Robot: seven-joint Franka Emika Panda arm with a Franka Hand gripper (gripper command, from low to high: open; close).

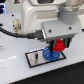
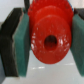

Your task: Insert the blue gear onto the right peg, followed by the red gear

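White table (image 1: 15, 70) fills the lower part of the exterior view, smooth and bright. On it lies a flat grey plate (image 1: 34, 58) with a thin black rim. A small thin pin (image 1: 37, 57) stands up toward the left end of the plate.

The blue gear (image 1: 49, 53) sits flat on the plate, toward the exterior view's right end. The right peg cannot be seen here, because the blue gear and the claw cover that spot.

The big white robot arm (image 1: 40, 17) hangs over the plate and blocks much of the scene behind it. A black cable (image 1: 12, 33) curves in from the exterior view's left to the arm.

The gripper (image 1: 59, 45) points down and is clamped on the red gear (image 1: 58, 46). The red gear is just above the blue gear, and it is hard to tell if they touch.

In the wrist view, the red gear (image 2: 49, 40) fills most of the picture, with a dark hole in its middle. Two teal pads (image 2: 21, 46) press on its two sides. Black fingers (image 2: 7, 47) back the pads. The blue gear cannot be seen in this view.
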